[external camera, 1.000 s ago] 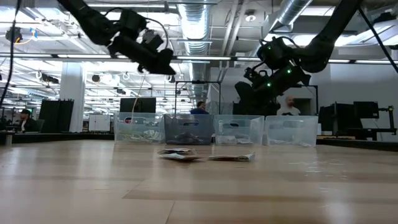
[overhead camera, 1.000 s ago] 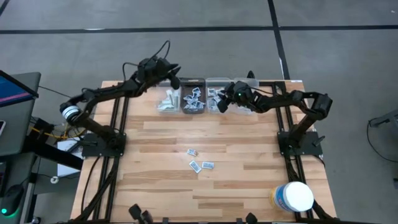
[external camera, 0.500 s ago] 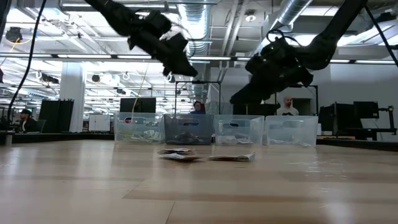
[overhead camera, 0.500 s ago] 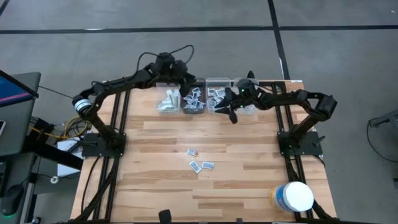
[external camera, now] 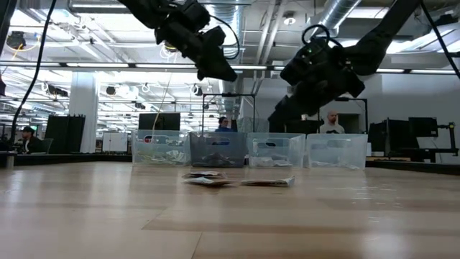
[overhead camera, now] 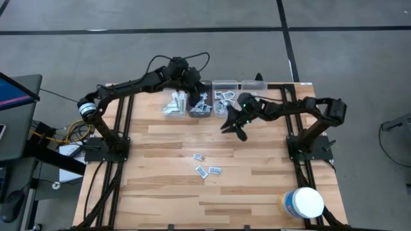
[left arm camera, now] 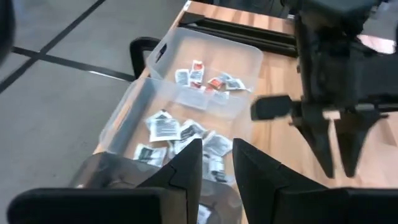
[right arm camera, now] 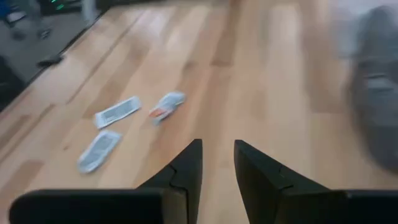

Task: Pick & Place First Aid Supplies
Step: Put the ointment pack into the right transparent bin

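Note:
Three first aid packets (overhead camera: 205, 165) lie flat and loose on the wooden table's middle; the right wrist view shows them as packets (right arm camera: 117, 111) ahead of the fingers. More packets (left arm camera: 186, 134) lie in the clear bins (overhead camera: 200, 102) along the far edge. My left gripper (overhead camera: 196, 95) hangs above the bins; its fingers (left arm camera: 217, 165) stand open with nothing between them. My right gripper (overhead camera: 230, 128) hangs above the table just in front of the bins, slanting down toward the loose packets. Its fingers (right arm camera: 217, 163) are open and hold nothing.
Three clear bins (external camera: 248, 150) and one dark grey bin stand in a row at the table's far edge. A large white round tub (overhead camera: 302, 203) with a blue label sits at the near right corner. Bare wood surrounds the loose packets (external camera: 205, 178). People show in the room behind the table.
My left gripper has swung toward the table's right along the row of bins, tipping more level. My right gripper has left the bins and come toward the near edge, toward the loose packets, turning as it went. The packets on the table have not moved.

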